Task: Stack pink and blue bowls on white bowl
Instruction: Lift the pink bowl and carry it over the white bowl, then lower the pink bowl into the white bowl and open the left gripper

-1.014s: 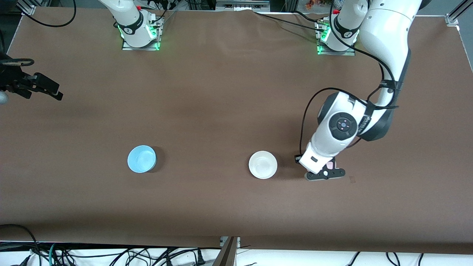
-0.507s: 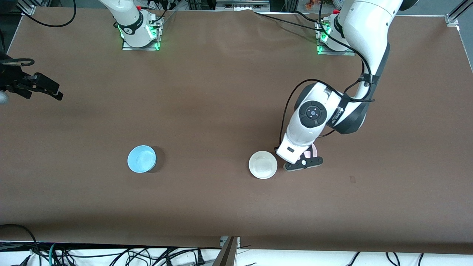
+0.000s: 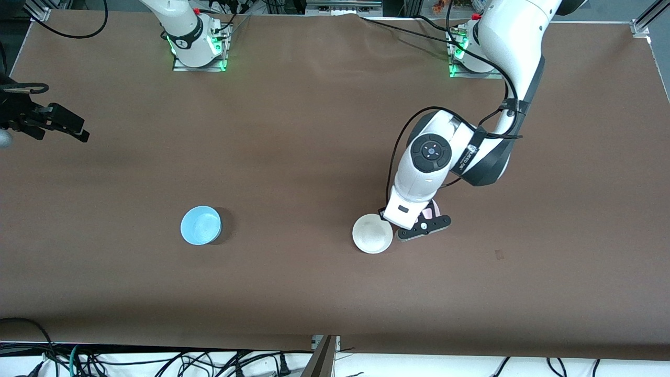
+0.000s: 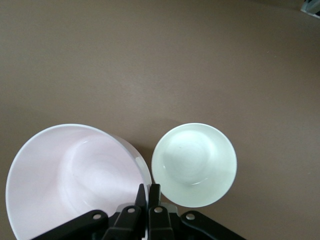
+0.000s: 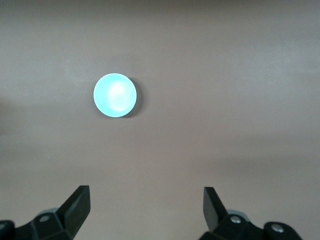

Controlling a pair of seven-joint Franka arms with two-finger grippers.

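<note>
From the front you count 3 bowls: 1 blue bowl [image 3: 200, 225] toward the right arm's end of the bench [image 3: 314, 131], 1 white bowl [image 3: 372, 234] mid-bench, and 1 pink bowl [image 3: 433, 210] carried just beside it. In the left wrist view, your left pincer [image 4: 148, 192] pinches the pink bowl's [image 4: 70, 180] rim. In the right wrist view, your right pincer [image 5: 146, 205] is spread, waiting high.

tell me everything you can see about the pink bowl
The pink bowl is small, round and plain, pale pink with a smooth glossy inside and a thin rim. It is empty and sits tilted in the left gripper, whose fingers are shut on its rim. It is held just beside the white bowl, toward the left arm's end of the table. In the front view the arm hides most of it.
</note>
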